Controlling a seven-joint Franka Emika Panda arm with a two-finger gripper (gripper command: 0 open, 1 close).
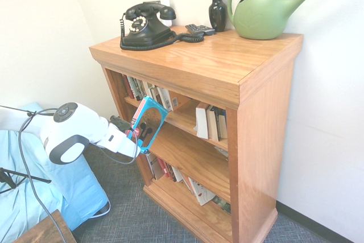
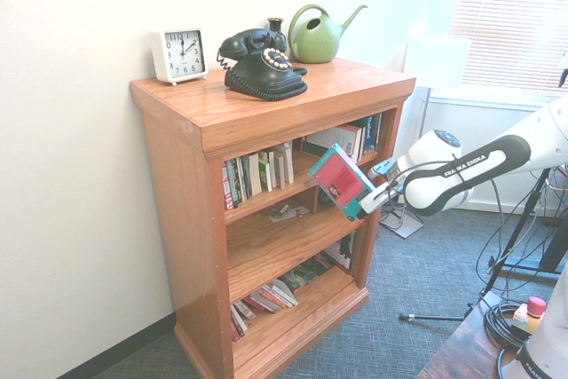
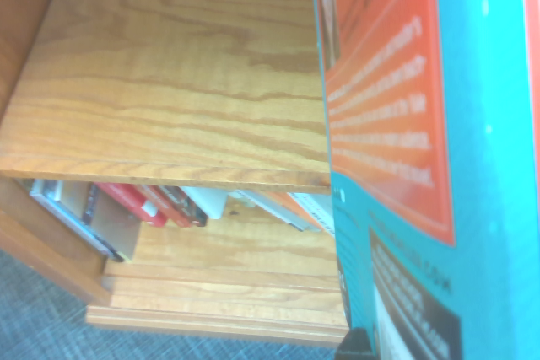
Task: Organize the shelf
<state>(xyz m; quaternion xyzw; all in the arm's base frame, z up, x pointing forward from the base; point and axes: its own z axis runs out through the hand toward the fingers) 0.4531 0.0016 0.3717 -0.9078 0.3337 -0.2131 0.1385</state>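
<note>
My gripper (image 2: 362, 209) is clamped on a teal and red book (image 2: 340, 181), holding it tilted in front of the shelf (image 2: 266, 113), level with its middle board. The shelf fills the centre of both exterior views, against the white wall. Rows of books (image 2: 259, 173) stand on its top level, and more lie on the bottom one (image 3: 143, 204).

The white arm reaches toward the shelf (image 1: 227, 69) front with its wrist tilted steeply downward. The gripper (image 1: 133, 149) has its fingers clamped tight on the lower edge of a teal book (image 1: 149, 119), which stands tilted above them.
</note>
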